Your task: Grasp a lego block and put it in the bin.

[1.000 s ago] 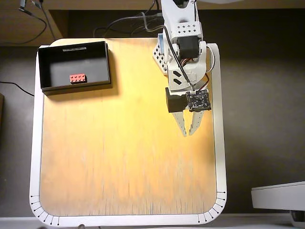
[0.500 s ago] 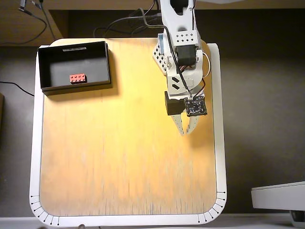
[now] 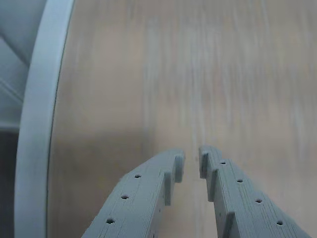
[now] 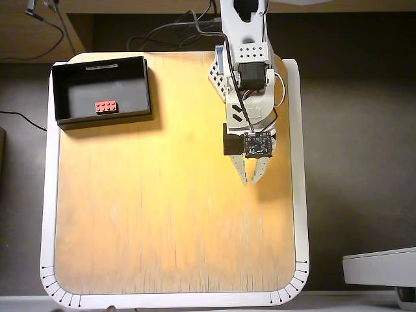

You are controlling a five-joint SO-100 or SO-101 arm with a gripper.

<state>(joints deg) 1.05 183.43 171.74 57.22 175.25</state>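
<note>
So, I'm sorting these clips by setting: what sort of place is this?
Probably a hobby or lab bench: a small wooden tabletop with a white rim carries the arm, loose cables trail behind it, and a black bin holding a red lego block sits in one corner.

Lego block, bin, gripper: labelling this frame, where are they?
lego block (image 4: 106, 106), overhead view, studded top.
bin (image 4: 101, 66), overhead view, labelled far rim.
gripper (image 4: 250, 181), overhead view, between fingertips.

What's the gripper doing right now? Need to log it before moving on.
Gripper: nearly closed, holding nothing; only a narrow gap between the fingertips. The lego block lies in the bin.
</note>
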